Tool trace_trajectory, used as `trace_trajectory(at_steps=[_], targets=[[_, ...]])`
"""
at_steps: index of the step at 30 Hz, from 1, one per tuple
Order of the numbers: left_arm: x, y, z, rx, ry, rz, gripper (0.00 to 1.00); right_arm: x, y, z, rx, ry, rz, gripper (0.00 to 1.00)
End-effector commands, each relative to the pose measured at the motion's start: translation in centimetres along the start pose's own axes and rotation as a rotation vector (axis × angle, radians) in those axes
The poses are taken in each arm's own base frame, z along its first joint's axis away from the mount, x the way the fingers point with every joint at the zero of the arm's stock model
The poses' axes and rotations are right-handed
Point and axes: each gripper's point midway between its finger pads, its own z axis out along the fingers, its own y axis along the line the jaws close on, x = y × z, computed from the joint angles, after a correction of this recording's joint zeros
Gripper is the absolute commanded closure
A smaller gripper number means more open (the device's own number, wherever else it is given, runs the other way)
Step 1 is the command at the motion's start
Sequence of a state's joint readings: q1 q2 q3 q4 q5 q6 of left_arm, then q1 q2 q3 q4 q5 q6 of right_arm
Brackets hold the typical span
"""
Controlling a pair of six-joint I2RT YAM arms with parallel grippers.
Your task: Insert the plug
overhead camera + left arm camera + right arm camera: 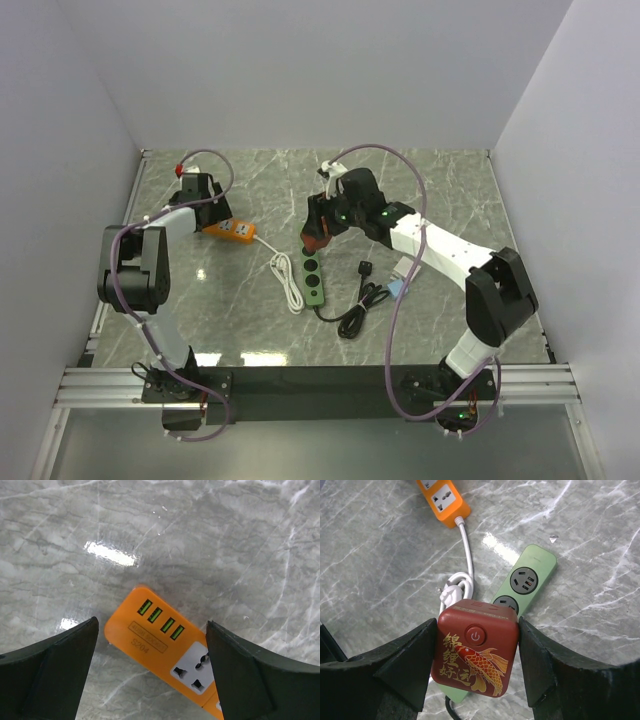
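Note:
My right gripper (477,625) is shut on a red cube plug (476,652) with a gold fish print and a power button, one finger on each side. The cube hangs over the green power strip (527,577), hiding part of it. From above, the red cube (315,238) sits at the far end of the green strip (313,277), under the right gripper (318,232). My left gripper (152,625) is open above the orange power strip (160,640), with its fingers apart on either side and not touching it.
The orange strip (228,230) trails a white cord (288,280) that ends in a white plug (451,592) beside the green strip. A black plug (366,267) and its coiled black cable (355,315) lie to the right, next to a small pale blue item (403,285).

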State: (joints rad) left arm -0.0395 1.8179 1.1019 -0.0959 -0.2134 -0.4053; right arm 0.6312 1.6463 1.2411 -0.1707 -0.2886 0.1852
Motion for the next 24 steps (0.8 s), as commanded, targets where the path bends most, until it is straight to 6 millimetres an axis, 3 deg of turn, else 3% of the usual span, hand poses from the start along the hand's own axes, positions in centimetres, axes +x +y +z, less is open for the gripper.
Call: trace_trajectory(at_steps=[1,7,11,21,24], targets=[[1.6,-0.4,0.0,0.041,0.070,0.019,0.07,-3.5,2.2,-2.1,-0.056,-0.117,-0.056,1.00],[3.4,-1.3,-1.2,0.100,0.102,0.033,0.12,-3.3,3.0,-2.3,-0.076,-0.118,-0.065,1.00],[6.1,-2.1,-1.4,0.100,0.168,0.077,0.15,-3.1,3.4,-2.4,-0.083,-0.116,-0.069,1.00],[9.3,-7.1,-5.5,0.215,0.167,0.143,0.26,-3.8,3.8,-2.8,-0.044,-0.164,-0.025,1.00],[10.7,-7.3,-5.9,0.234,0.184,0.150,0.26,-2.7,4.5,-2.5,-0.052,-0.147,-0.010,1.00]])
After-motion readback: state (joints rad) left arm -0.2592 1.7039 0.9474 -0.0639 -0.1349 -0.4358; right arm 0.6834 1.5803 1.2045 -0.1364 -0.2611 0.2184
